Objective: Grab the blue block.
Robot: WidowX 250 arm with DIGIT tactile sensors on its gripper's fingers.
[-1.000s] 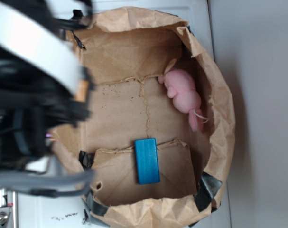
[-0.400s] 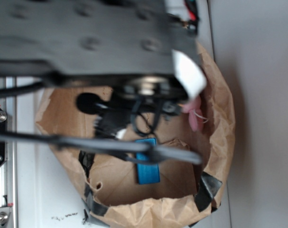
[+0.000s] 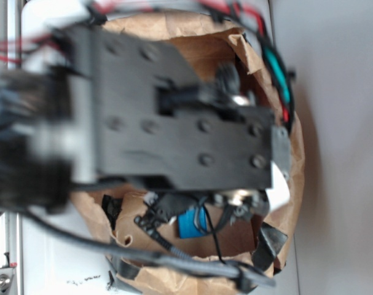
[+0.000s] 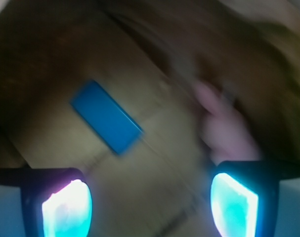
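The blue block lies flat on the brown paper floor, up and to the left of my gripper in the wrist view. Both glowing fingertips stand far apart with only paper between them, so the gripper is open and empty. In the exterior view the black arm covers most of the bag. Only a small patch of the blue block shows beneath it, near the bag's lower edge. The gripper itself is hidden under the arm there.
A pink plush toy lies just above the right fingertip. The crumpled brown paper bag walls in the whole area, with black tape at its lower right corner. Cables trail across the bag's lower rim.
The arm has swung further over the bag, toward the right and lower side, covering the pink toy and most of the blue block. The block has not moved.
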